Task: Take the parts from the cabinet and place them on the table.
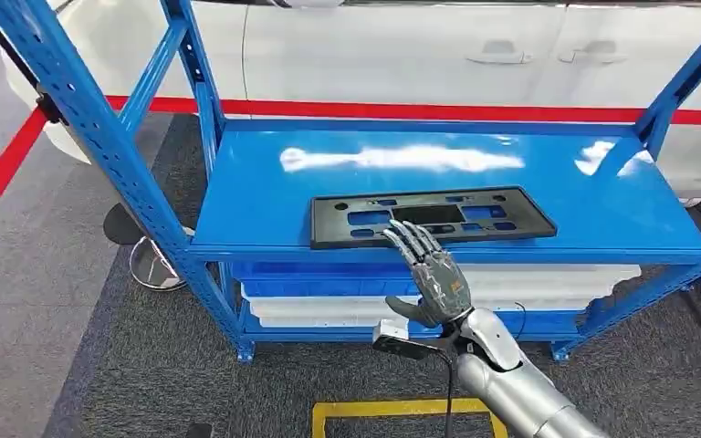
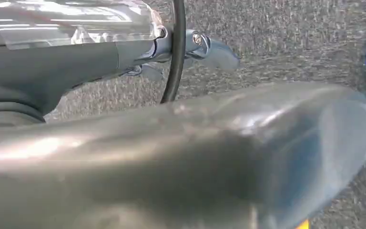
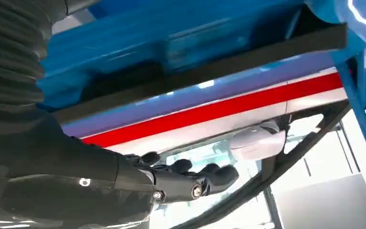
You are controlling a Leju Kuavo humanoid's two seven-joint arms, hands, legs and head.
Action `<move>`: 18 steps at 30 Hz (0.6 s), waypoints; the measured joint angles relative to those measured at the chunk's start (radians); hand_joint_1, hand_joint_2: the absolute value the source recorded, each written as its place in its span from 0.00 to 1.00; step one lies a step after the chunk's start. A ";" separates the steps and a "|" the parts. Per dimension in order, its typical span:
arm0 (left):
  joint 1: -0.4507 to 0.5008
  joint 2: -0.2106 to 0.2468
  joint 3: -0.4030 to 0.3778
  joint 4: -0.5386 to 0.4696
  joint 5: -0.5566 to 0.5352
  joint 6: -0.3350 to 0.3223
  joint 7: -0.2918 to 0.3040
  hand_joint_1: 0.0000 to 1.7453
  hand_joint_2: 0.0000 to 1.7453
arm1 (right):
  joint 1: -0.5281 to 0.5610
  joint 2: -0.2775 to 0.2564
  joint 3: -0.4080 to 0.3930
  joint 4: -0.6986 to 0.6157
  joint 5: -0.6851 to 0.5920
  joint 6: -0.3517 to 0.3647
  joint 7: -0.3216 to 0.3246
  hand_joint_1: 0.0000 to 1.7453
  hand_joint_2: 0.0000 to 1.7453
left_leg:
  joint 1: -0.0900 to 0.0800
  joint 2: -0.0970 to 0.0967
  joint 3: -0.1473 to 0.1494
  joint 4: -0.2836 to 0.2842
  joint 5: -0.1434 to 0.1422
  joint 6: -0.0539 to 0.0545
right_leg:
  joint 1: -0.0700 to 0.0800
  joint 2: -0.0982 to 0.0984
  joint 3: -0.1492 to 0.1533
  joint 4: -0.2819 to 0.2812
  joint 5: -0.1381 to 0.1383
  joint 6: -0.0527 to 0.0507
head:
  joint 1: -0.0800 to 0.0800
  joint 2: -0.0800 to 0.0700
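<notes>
I have my right hand [image 1: 438,278] raised at the near edge of the blue metal shelf [image 1: 256,196], fingers straight and apart, holding nothing; the fingertips reach the near rim of the flat black rectangular plastic panel with cut-out windows [image 1: 511,224]. That panel is the part I'm after. It lies flat on the shelf, near the front edge and a bit right of centre, so I judge a reach from the front suits it. The right wrist view looks along the shelf edge with the dark fingers [image 3: 209,176] extended. My left hand hangs low over grey carpet; I cannot tell how its fingers lie.

Under the shelf sit stacked white trays [image 1: 529,278]. A white car [image 1: 402,55] stands beyond, behind a red barrier band [image 1: 420,111]. The blue uprights [image 1: 91,119] flank the opening and leave the reach unobstructed.
</notes>
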 joint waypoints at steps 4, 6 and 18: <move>-0.001 0.000 0.000 0.000 -0.006 0.001 0.005 0.00 0.00 | -0.002 0.005 -0.002 0.001 0.015 -0.006 0.007 0.00 1.00 | 0.015 -0.003 0.021 -0.012 0.000 0.020 | -0.007 0.015 -0.015 0.050 -0.012 0.019 | 0.000 0.000; -0.004 0.000 0.000 0.000 -0.007 0.001 0.008 0.00 0.00 | -0.005 0.009 -0.003 0.003 0.018 -0.013 0.008 0.00 1.00 | 0.016 -0.004 0.027 -0.014 -0.006 0.024 | -0.019 0.016 -0.096 0.183 -0.062 0.030 | 0.000 0.000; -0.002 -0.002 0.000 0.000 -0.019 -0.006 0.020 0.00 0.00 | 0.001 0.014 -0.010 0.015 0.033 -0.019 0.021 0.00 1.00 | 0.013 0.008 0.103 -0.029 -0.061 -0.027 | -0.014 0.003 -0.079 -0.014 0.092 -0.004 | 0.000 0.000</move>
